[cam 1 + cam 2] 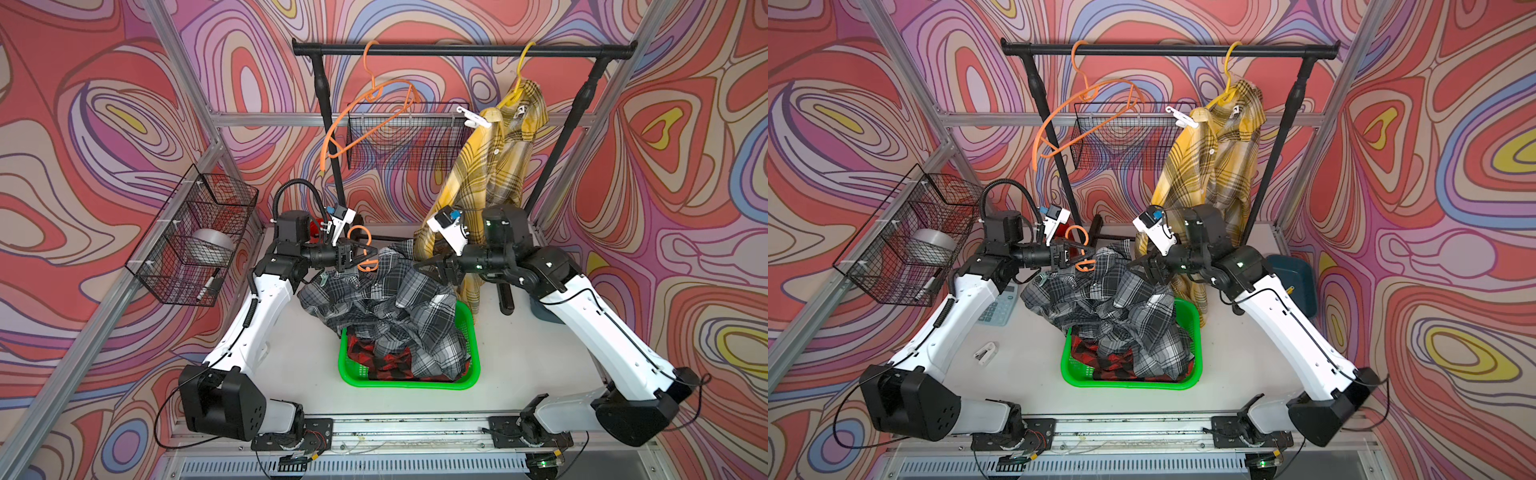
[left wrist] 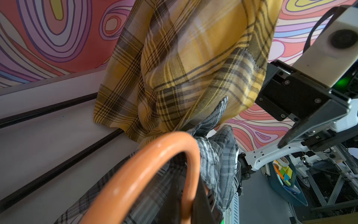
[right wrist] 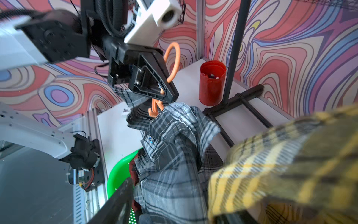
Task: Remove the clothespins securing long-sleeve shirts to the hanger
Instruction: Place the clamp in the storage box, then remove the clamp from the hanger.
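Basket [image 1: 409, 384] under grey shirt [image 1: 395, 299]; left jaws tight on orange hanger [image 2: 135, 164], right jaws apart.

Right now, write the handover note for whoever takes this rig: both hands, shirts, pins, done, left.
Left hand: shut on the orange hanger, which carries the grey plaid shirt; that shirt sags into the green basket.
Right hand: open, next to the grey shirt.
Red-and-black shirt: in the basket, under the grey one.
Yellow plaid shirt: on the yellow hanger on the rail, white clothespin clipped at its shoulder.
Done: not yet the grey shirt, a pale green pin still shows on it.
Left: pull the pale green and white clothespins.
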Controlling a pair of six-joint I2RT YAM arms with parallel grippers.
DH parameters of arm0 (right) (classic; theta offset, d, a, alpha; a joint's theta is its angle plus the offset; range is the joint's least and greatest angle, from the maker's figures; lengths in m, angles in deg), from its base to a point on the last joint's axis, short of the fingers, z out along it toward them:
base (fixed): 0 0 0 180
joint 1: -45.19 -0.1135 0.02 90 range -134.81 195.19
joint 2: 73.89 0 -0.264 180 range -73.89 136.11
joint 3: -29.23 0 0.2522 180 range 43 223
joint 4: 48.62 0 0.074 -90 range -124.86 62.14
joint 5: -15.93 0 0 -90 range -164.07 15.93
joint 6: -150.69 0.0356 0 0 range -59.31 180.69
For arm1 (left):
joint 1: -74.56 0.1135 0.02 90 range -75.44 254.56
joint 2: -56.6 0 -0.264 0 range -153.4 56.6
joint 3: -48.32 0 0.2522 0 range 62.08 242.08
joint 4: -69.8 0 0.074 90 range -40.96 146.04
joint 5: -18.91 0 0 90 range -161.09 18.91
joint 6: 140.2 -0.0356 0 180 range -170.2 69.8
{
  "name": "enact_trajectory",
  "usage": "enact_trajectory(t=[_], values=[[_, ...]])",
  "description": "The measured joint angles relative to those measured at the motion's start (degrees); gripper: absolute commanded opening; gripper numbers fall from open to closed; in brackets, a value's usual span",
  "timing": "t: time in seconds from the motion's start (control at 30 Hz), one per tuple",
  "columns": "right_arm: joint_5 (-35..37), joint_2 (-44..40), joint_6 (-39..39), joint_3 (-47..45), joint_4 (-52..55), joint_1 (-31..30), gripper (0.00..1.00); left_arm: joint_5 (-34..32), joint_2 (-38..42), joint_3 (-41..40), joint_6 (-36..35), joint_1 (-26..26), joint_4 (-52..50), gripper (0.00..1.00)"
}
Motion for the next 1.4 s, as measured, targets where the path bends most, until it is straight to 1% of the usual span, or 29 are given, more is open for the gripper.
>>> enact_trajectory(t=[0.1, 0.23, 0.4, 0.57, 0.63, 0.77, 0.9, 1.07, 1.23, 1.3, 1.4], values=[[3.58, 5.05, -1.68, 4.07, 2.14, -3.13, 0.64, -0.13, 0.00, 0.00, -1.20, 0.00, -1.66, 0.00], [6.54, 9.60, -2.93, 7.02, 4.42, -4.85, 0.64, -0.15, 0.02, 0.00, -2.64, 0.02, -3.10, 0.00], [8.57, 10.88, -3.76, 7.48, 6.12, -5.29, 0.64, 0.81, 0.24, -0.02, -3.76, 0.02, -3.28, 0.00], [8.44, 10.88, -4.24, 7.43, 6.95, -5.38, 0.55, 2.49, 2.19, -1.53, -3.76, 0.07, -1.64, 0.00], [7.93, 10.80, -4.22, 7.10, 7.19, -5.38, 0.56, 3.13, 3.54, -2.86, -3.34, 0.09, 0.46, 0.00], [7.21, 8.20, -3.74, 3.37, 6.88, -5.40, 0.57, 3.96, 5.70, -4.85, -2.80, 0.09, 3.72, 0.00], [7.65, 2.32, -2.27, -1.29, 7.76, -5.49, 0.59, 5.20, 6.01, -5.11, -2.54, 0.09, 5.29, 0.00], [9.68, -5.07, -0.33, -4.61, 10.34, -5.49, 0.60, 6.21, 6.01, -5.11, -2.82, 0.09, 5.35, 0.00], [9.99, -10.16, 0.66, -4.68, 13.18, -5.49, 0.62, 6.51, 5.99, -5.09, -4.57, 0.09, 4.26, 0.00], [8.61, -11.23, 0.76, -3.56, 14.23, -5.49, 0.61, 6.62, 5.99, -5.09, -4.98, 0.09, 3.96, 0.00], [4.94, -10.43, 0.28, -0.37, 15.10, -5.73, 0.60, 6.71, 5.88, -5.09, -5.38, 0.09, 3.21, 0.00]])
